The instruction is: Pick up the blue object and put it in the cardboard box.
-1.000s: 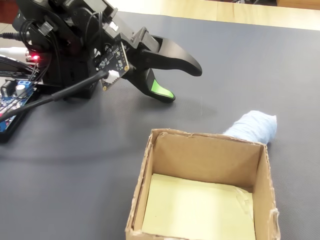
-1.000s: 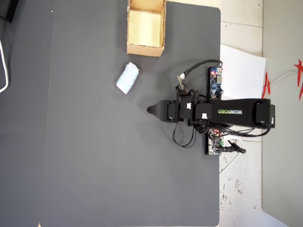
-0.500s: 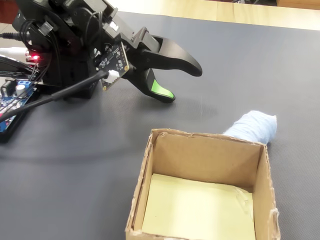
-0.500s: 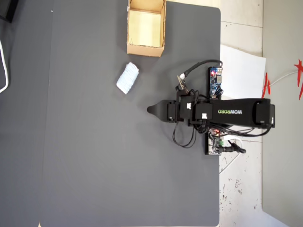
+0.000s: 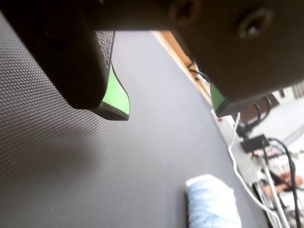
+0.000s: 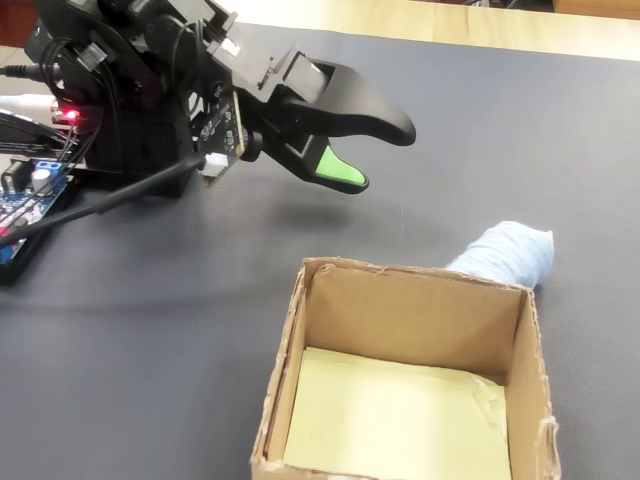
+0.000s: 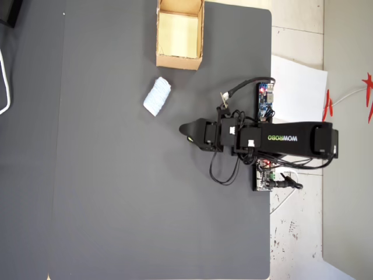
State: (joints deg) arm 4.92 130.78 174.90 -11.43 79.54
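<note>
The blue object [image 7: 157, 97] is a pale blue-white ribbed lump lying on the dark mat just beside the cardboard box [image 7: 179, 61]. In the fixed view the blue object [image 6: 505, 255] peeks out behind the far right corner of the cardboard box [image 6: 415, 310], whose yellowish floor is bare. My gripper [image 6: 380, 155] hovers above the mat, open, with nothing between its green-padded fingers. From overhead the gripper [image 7: 185, 129] is a short way from the lump, off to its lower right. In the wrist view the blue object [image 5: 211, 202] lies low and right of the open gripper [image 5: 168, 107].
A dark textured mat [image 7: 116, 192] covers the table. Circuit boards [image 7: 265, 102] and cables [image 7: 224, 172] sit by the arm's base at the mat's right edge. A white paper sheet [image 7: 300, 87] lies beyond that edge. Wooden table edge [image 6: 420, 20] runs along the back.
</note>
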